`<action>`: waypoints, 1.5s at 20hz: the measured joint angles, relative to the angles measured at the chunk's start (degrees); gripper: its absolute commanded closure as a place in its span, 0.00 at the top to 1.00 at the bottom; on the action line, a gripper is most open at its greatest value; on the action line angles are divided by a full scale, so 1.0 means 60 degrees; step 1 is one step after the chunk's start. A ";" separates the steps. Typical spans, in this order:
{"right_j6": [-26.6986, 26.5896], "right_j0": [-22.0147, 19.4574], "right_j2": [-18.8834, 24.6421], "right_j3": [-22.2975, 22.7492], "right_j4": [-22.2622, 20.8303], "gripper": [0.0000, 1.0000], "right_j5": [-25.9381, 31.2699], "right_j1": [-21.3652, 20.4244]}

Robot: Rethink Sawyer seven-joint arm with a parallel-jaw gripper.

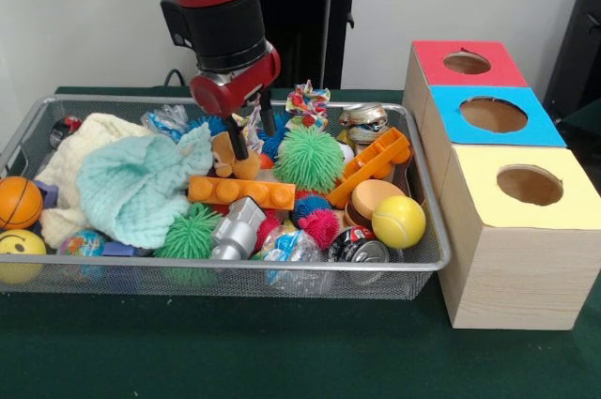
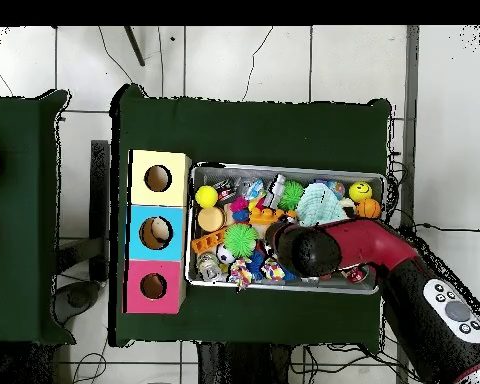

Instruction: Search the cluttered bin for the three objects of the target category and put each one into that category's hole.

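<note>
The wire mesh bin (image 1: 235,266) is full of clutter; it also shows in the overhead view (image 2: 284,168). A tan-brown plush animal (image 1: 225,159) lies near the bin's middle back, partly under other toys. My gripper (image 1: 254,133) hangs just above and beside it, open, with one fingertip (image 1: 240,144) low against the plush's right side. In the overhead view the arm's head (image 2: 309,250) hides the gripper. The duck and the tiger are hidden. The red-topped box's hole (image 1: 467,63) is at the far right, and it also shows in the overhead view (image 2: 153,286).
A green spiky ball (image 1: 308,160), an orange brick (image 1: 240,191) and a mint cloth (image 1: 141,188) crowd the plush. A yellow ball (image 1: 398,222), a can (image 1: 362,249) and a basketball (image 1: 19,202) lie nearer. The blue-topped hole (image 1: 493,115) and the yellow-topped hole (image 1: 531,185) are beside the bin.
</note>
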 measured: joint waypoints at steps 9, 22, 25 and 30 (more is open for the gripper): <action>0.0000 0.0023 0.0066 -0.0001 -0.0433 1.00 0.0000 0.0053; 0.0000 0.0013 0.0065 -0.0006 -0.1034 1.00 -0.0002 0.0509; 0.0000 0.0012 0.0066 -0.0007 -0.1173 1.00 -0.0004 0.0571; 0.0000 0.0019 0.0066 -0.0008 -0.1347 1.00 -0.0004 0.0555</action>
